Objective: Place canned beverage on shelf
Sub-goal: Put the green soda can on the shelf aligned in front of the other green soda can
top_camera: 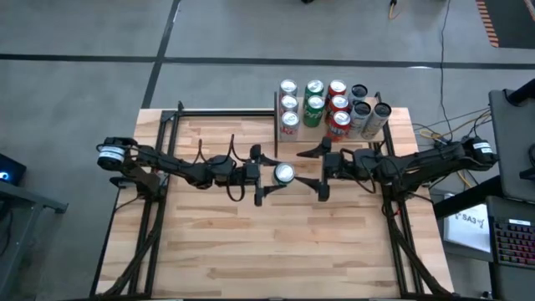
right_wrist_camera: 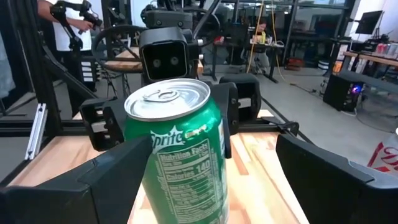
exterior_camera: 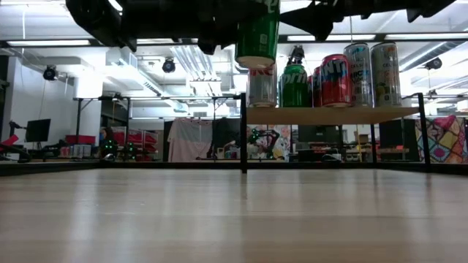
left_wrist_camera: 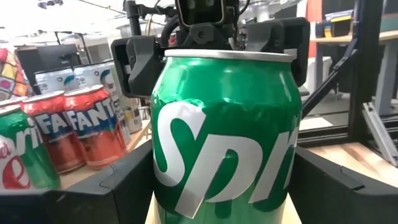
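A green Sprite can (top_camera: 284,173) hangs upright high above the table's middle, and the low view shows it (exterior_camera: 257,33) well clear of the tabletop. My left gripper (top_camera: 274,174) reaches in level from the table's left and is shut on the can. From the right, my right gripper (top_camera: 312,174) faces it, open. Its fingers stand on either side of the can (right_wrist_camera: 177,155), with a clear gap on one side. The shelf (exterior_camera: 329,115) stands at the table's far side, right of centre, with several cans standing on it. My left gripper pinches the can's side walls (left_wrist_camera: 163,180) between its two fingers (left_wrist_camera: 127,183), one on each side. The fingers come in level from the table's left. The can stands upright in the hold, top up, lifted clear of the table.
On the shelf board (top_camera: 386,132) stand several cans in rows: Sprite (top_camera: 314,104), red Fanta (top_camera: 338,104) and silver ones (top_camera: 368,113). Black posts (exterior_camera: 243,131) edge the shelf. The table's near half (top_camera: 276,251) is bare wood.
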`<state>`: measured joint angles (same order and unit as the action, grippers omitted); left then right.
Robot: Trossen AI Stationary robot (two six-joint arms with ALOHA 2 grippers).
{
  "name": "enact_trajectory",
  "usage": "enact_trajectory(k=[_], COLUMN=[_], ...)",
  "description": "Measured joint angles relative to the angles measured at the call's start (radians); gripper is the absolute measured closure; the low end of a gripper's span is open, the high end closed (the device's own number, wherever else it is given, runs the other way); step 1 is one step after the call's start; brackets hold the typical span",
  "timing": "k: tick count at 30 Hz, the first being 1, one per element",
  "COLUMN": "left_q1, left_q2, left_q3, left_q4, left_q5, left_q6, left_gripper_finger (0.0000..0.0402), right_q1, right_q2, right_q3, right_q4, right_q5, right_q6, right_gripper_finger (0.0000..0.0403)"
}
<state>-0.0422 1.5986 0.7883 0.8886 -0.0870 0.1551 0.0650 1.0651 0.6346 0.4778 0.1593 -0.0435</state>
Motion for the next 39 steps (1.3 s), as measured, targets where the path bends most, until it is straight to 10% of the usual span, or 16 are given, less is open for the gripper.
enact_trajectory(k=[39], left_q1=[0.002], left_q2=[0.069], left_q3=[0.001], left_q4=[0.167], left_q5=[-0.142], left_q6=[0.038], left_gripper_finger=[0.0120], right_q1=[0.000], right_q2=[0.191], right_q3=[0.060], right_q4=[0.261], right_q5=[0.103], right_q6=[-0.072], right_gripper_finger=[0.0055])
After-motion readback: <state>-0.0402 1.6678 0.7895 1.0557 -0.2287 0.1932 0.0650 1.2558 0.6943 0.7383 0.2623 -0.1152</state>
